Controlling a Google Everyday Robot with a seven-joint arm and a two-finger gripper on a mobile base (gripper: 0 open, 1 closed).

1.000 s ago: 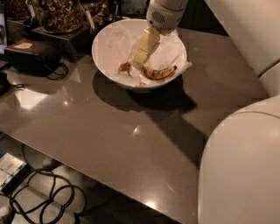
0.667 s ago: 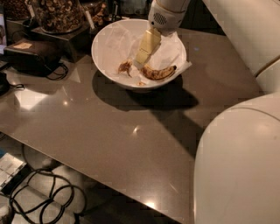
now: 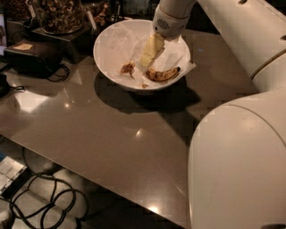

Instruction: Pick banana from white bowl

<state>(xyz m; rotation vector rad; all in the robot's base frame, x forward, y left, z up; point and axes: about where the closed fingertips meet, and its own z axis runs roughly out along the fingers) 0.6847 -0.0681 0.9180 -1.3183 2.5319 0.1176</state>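
Since a second ago the big, rounded white robot body (image 3: 241, 170) at lower right has spread further left across the view, while everything on the glossy grey-brown desk (image 3: 111, 134) sits much where it was.

At far left a black box-shaped device (image 3: 31, 56) with a looped black cable rests on the desk. Below the desk's near edge, dark cables (image 3: 40, 203) coil on the floor. Behind the device a clear jar of brown snacks (image 3: 58, 13) stands on a dark stand.

To the right of these, toward the back of the desk, sits the large, round, deep white bowl (image 3: 103, 53). It is lined with crinkled white paper, one corner of which juts over the right rim. On the bowl's floor, left of centre, lies a small crumpled brown scrap (image 3: 128, 68).

Just right of the scrap, the pale yellow end effector (image 3: 147, 60) reaches down into the bowl at a slant from the white arm (image 3: 172, 18) above the far rim. Whether it is open or closed cannot be told. Its tip is just beside the left end of the curved, brown-speckled dull yellow banana (image 3: 163, 74), and contact between them cannot be made out. The banana lies flat on the paper in the right half of the bowl, its dark far end pointing toward the right rim.
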